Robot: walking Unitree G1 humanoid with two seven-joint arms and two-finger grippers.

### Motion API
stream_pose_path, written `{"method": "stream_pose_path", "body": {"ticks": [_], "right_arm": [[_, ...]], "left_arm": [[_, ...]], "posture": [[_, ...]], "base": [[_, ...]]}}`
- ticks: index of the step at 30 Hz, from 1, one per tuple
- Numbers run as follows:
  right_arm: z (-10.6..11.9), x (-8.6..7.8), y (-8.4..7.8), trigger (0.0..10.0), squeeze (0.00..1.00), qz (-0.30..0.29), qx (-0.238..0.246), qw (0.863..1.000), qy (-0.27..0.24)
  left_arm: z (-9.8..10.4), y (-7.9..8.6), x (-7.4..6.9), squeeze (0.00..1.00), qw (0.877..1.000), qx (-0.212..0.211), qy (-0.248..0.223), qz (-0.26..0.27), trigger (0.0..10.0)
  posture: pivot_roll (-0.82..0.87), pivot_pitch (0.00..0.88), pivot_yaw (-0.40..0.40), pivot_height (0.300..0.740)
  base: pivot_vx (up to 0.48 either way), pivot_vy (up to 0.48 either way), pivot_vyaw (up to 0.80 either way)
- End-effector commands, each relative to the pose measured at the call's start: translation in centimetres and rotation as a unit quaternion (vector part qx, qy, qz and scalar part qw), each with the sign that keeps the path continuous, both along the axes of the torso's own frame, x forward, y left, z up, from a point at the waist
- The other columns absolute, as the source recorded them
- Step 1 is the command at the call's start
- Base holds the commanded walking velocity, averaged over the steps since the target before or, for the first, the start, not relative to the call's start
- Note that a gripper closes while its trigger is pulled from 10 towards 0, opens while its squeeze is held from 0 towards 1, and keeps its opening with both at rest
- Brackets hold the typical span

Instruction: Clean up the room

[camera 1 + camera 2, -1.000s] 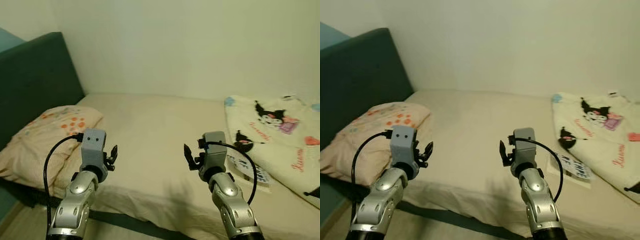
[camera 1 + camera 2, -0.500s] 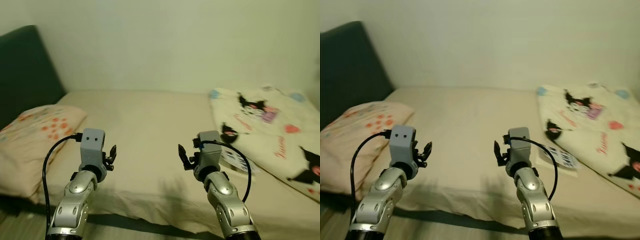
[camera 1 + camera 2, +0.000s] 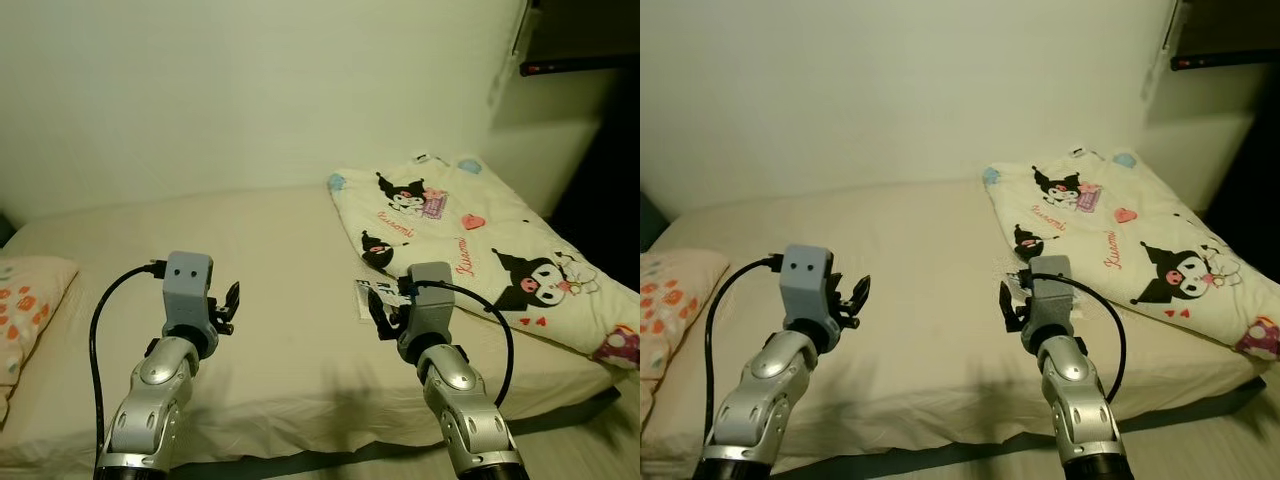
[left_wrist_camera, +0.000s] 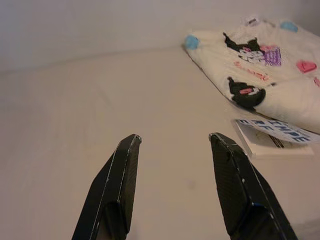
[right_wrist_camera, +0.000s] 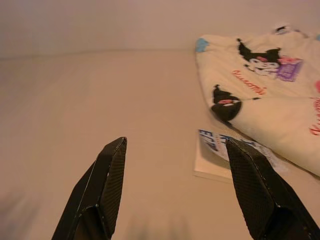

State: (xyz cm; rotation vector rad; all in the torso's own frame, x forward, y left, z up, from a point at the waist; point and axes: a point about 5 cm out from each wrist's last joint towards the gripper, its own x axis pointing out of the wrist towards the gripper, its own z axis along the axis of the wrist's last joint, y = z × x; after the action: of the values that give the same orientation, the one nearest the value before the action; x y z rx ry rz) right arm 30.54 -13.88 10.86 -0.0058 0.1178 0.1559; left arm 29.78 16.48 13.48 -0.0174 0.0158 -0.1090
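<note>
Bed [image 3: 280,260] spans the frame, bare sheet through the center. Blanket [image 3: 470,240] heaped at right, reaching the bed's right edge. Booklet [image 5: 220,155] lies flat, tucked partly under the blanket's near edge. Pillow [image 3: 25,300] at far left edge. Left gripper [image 4: 172,145] and right gripper [image 5: 175,150] hover over open sheet, fingers spread wide, holding nothing.

bed [image 3: 280,250]: beige | blanket [image 3: 470,240]: cream, black cartoon figures | pillow [image 3: 25,300]: orange dots

Both arms raised; left gripper [image 4: 172,145], right gripper [image 5: 175,150] fingers apart.
</note>
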Motion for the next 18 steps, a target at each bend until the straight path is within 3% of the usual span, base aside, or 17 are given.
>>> {"method": "stream_pose_path", "body": {"ticks": [1,18], "right_arm": [[0.13,0.02,0.38,10.0,0.00,0.006,0.003,1.000,0.000],[0.07,-0.02,0.23,10.0,0.00,0.007,-0.002,1.000,0.002]], "left_arm": [[0.05,-0.01,-0.24,0.00,1.000,-0.014,-0.007,-0.002,10.0],[-0.18,-0.24,-0.40,0.00,1.000,-0.015,-0.007,-0.005,10.0]], "posture": [[-0.09,0.023,0.027,0.740],[-0.09,0.020,0.016,0.740]], "base": [[0.307,0.000,0.00],[0.316,0.000,0.00]]}}
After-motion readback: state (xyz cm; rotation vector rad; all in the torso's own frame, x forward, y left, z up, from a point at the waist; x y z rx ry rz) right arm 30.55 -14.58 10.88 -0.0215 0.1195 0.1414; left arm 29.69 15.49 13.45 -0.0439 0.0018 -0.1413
